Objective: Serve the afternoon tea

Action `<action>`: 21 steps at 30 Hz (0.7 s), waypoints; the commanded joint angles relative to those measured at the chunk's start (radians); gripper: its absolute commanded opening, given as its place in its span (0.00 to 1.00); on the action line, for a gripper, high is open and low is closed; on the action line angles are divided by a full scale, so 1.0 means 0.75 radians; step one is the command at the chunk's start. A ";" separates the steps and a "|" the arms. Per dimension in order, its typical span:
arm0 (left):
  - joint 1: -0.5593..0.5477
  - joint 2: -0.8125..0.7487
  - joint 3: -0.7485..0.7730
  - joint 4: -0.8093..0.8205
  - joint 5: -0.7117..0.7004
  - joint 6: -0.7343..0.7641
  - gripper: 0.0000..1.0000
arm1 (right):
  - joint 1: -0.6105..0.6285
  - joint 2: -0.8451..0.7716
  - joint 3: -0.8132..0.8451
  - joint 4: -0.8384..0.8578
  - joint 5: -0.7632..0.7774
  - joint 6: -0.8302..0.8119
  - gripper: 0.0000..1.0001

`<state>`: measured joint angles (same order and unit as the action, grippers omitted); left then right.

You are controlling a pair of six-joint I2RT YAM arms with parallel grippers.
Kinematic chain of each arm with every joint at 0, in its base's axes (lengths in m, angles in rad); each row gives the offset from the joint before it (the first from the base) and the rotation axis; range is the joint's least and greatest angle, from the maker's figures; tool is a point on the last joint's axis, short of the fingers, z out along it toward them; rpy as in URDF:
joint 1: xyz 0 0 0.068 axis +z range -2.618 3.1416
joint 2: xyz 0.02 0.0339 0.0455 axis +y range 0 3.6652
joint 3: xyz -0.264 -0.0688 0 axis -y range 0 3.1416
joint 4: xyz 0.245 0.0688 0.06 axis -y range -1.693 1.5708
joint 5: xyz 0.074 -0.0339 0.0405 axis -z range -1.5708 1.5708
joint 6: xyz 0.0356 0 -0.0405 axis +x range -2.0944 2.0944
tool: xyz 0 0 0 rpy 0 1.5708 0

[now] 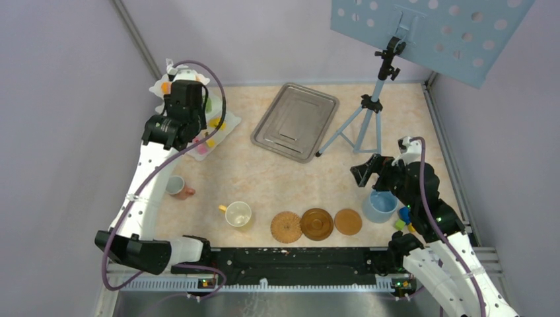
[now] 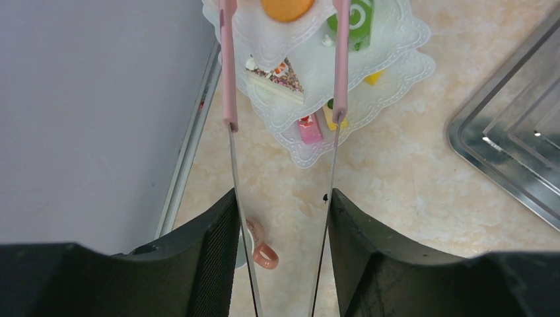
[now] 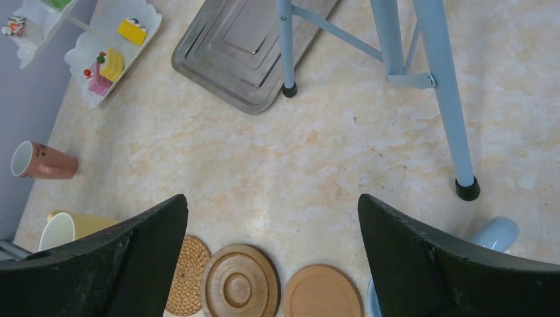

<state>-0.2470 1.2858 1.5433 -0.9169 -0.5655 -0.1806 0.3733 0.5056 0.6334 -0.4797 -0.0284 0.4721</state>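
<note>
**Q:** How many of each item are shown?

**A:** One white stand point(image 2: 404, 66) is at the far left of the table point(image 1: 277, 178), with six pastries point(image 2: 277, 76) visible on its tiers. There are three cups: pink point(image 1: 178, 187), yellow point(image 1: 238, 214) and blue point(image 1: 381, 206). Three coasters point(image 1: 317, 224) lie in a row near the front edge. One metal tray point(image 1: 295, 121) is also present.

**Q:** And the end effectors?

**A:** The left end effector point(image 2: 282, 193) grips the pink tongs point(image 2: 228, 66), whose arms are apart over the stand. The right end effector point(image 3: 271, 198) gapes wide and empty, just beside the blue cup.

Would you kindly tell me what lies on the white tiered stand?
Orange biscuit, green roll, sprinkled slice, pink slice, yellow slices; upper tiers and pink tongs hide the rest.
</note>
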 commanded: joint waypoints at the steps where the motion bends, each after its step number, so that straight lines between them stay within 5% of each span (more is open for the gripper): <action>1: 0.006 -0.007 0.113 0.040 0.033 -0.005 0.54 | 0.014 -0.011 0.030 0.024 0.001 -0.009 0.98; 21: 0.007 -0.111 0.154 0.067 0.615 -0.007 0.54 | 0.014 0.001 0.034 0.015 0.014 -0.006 0.98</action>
<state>-0.2447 1.2327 1.6699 -0.9257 -0.2268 -0.1848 0.3733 0.5060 0.6338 -0.4808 -0.0238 0.4721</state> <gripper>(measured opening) 0.550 0.983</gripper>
